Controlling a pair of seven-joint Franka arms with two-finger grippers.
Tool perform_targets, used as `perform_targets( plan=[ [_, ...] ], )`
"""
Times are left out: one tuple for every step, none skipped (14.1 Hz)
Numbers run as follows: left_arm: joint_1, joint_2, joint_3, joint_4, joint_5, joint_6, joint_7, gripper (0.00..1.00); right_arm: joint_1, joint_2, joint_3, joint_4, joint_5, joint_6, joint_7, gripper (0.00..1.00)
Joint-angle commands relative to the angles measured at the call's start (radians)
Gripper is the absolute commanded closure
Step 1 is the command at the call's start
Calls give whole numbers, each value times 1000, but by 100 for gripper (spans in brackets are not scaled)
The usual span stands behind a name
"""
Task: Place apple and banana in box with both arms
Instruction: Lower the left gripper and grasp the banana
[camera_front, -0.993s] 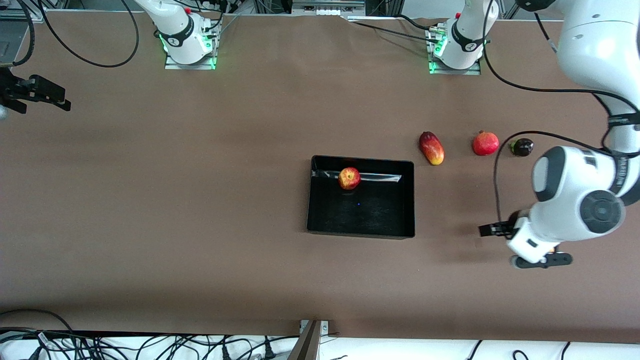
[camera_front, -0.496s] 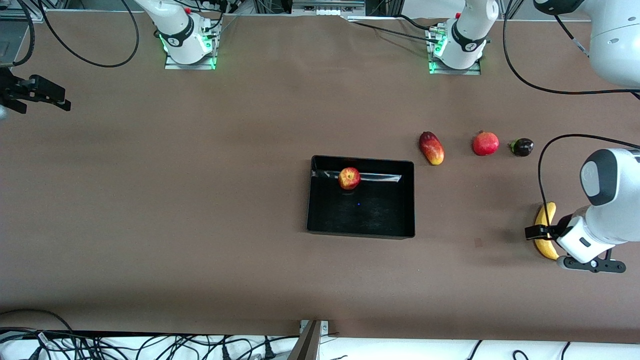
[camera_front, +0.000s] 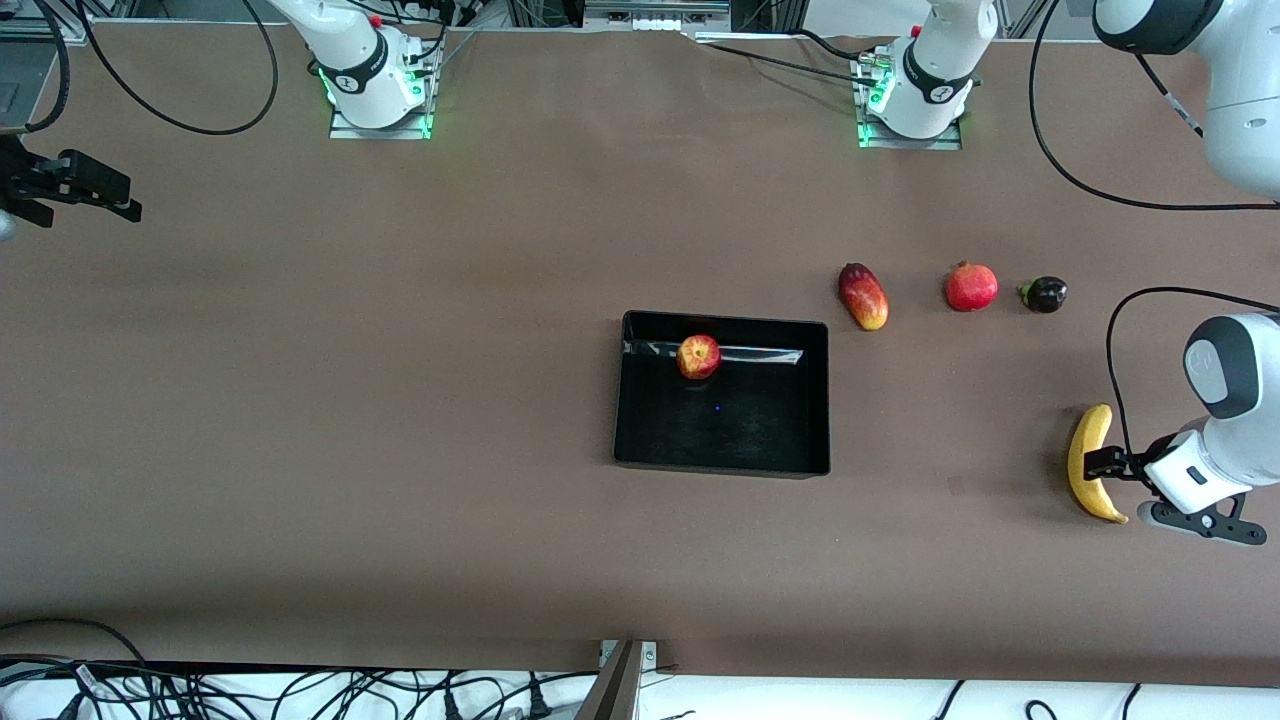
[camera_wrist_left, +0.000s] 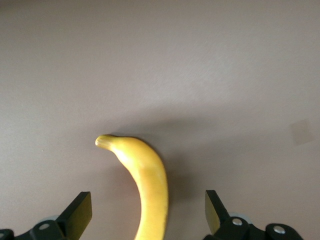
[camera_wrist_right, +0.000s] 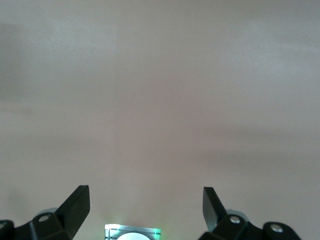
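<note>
Banana (camera_front: 1090, 464): on table, lying below spread fingers of left gripper (camera_wrist_left: 149, 212), untouched; right gripper (camera_wrist_right: 145, 210) spread, waiting.

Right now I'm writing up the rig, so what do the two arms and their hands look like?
Both arms are white and jointed. The left arm has dark grey round joint caps and a black cable looping beside it. Each base wears a black band and stands on a plate lit green. The left hand and right hand are black, with two flat, wedge-tipped fingers and silver screws.
</note>
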Motion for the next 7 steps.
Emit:
perform_targets(
  plan=[
    [16, 15, -11, -66, 25, 109, 28, 0, -1, 0, 3, 10, 7, -13, 9, 0],
    [21, 15, -7, -105, 25, 169, 28, 0, -1, 0, 1, 10, 7, -14, 4, 0],
    [21, 15, 6, -140, 25, 219, 28, 0, -1, 1, 1, 10, 7, -13, -1, 0],
    [12, 15, 22, -168, 23, 258, 27, 0, -1, 1, 0, 10, 7, -13, -2, 0],
    [16, 15, 22, -185, 25, 282, 27, 0, -1, 0, 1, 8, 7, -16, -4, 0],
    [16, 15, 23, -195, 25, 292, 28, 0, -1, 0, 0, 8, 7, -19, -4, 0],
    [16, 15, 28, -202, 28, 292, 28, 0, -1, 0, 1, 10, 7, -19, -2, 0]
  ],
)
